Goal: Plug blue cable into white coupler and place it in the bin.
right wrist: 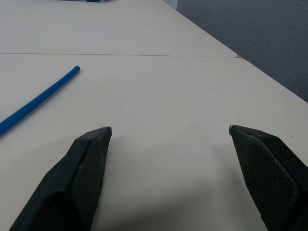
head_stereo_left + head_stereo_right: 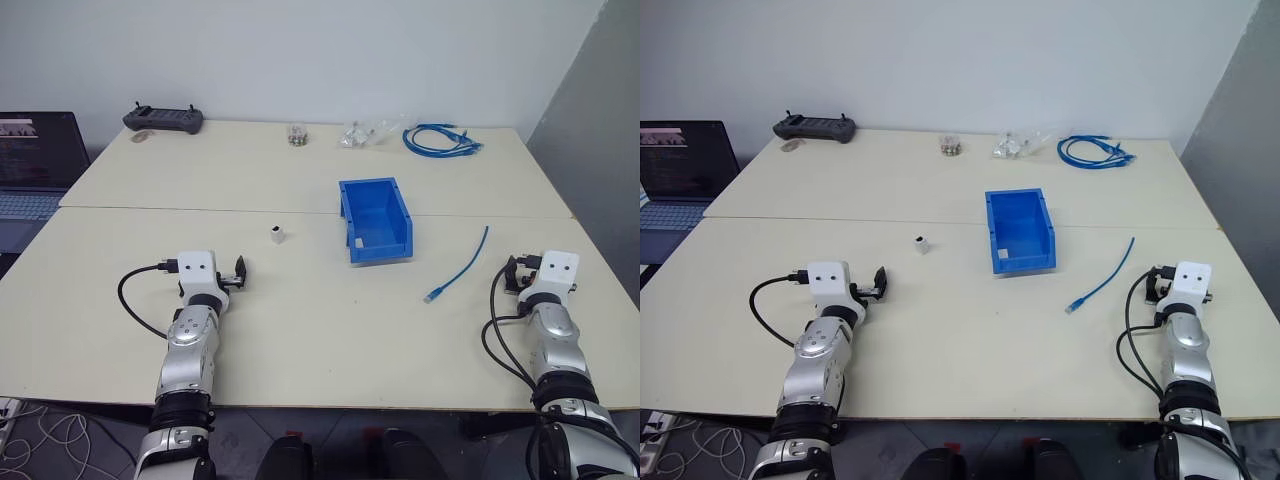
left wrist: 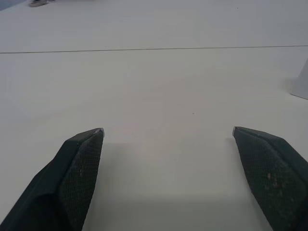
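Observation:
The blue cable [image 2: 462,267] lies nearly straight on the table, right of the bin, its plug end nearest me. It also shows in the right wrist view as the blue cable [image 1: 38,98], left of the fingers. The white coupler [image 2: 277,235] stands left of the blue bin [image 2: 345,212], whose inside looks bare. My left gripper [image 3: 167,131] rests open well in from the front edge, short of the coupler [image 3: 301,83] and a little to its left. My right gripper [image 1: 170,129] is open too, with bare tabletop between its fingers, just right of the cable.
At the table's far side lie a black controller [image 2: 163,119], a small jar [image 2: 295,136], clear bagged parts [image 2: 365,133] and a coiled bundle of blue cables [image 2: 440,140]. A laptop [image 2: 35,160] stands off the left edge. The table's right edge runs close beside my right arm.

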### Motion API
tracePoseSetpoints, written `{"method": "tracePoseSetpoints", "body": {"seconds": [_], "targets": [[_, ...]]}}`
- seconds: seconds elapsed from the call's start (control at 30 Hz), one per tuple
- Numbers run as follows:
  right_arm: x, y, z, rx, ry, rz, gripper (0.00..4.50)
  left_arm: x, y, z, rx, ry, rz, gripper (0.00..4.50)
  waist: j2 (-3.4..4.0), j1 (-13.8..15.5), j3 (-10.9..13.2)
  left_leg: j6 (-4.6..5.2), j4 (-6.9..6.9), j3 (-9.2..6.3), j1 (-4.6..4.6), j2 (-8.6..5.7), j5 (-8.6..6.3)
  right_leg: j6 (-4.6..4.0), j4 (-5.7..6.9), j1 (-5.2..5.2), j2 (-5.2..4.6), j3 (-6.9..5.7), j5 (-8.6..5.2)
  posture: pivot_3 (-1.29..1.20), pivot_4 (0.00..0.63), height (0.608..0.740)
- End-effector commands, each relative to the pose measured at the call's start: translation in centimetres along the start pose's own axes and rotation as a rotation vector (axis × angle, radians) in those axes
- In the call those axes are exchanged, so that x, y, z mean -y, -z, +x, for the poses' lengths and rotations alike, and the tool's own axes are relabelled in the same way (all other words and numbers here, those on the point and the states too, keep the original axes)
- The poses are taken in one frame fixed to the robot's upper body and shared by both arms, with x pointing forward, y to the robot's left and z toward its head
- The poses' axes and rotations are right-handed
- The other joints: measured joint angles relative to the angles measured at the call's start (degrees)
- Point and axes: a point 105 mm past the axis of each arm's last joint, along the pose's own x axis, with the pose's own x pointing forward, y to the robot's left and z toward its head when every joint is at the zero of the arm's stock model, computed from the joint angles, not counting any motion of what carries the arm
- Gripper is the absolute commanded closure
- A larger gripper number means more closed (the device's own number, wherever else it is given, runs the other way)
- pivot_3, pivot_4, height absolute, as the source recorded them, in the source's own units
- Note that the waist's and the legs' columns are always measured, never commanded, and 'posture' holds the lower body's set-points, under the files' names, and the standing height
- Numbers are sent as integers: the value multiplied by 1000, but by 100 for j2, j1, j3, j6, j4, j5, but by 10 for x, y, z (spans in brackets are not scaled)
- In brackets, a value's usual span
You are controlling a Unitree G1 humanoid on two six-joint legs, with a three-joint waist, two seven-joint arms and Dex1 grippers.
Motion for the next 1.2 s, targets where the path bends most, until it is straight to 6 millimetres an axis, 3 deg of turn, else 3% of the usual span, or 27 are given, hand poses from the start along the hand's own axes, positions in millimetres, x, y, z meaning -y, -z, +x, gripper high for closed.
{"method": "tracePoseSetpoints", "body": {"seconds": [0.03,1.2], "targets": [[-2,20,-6,-71,-10,-2,343,2,19,-4,-72,15,-1,0,0,0,0,0,0,0,0,0,0,0,0,0,0,0,0,0,150,740],[-5,22,-9,-80,-20,-5,343,3,18,-6,-72,30,4,0,-4,-11,1,0,-2,4,-3,0,-1,-2,-5,-2,0,4,-1,0,150,740]]}}
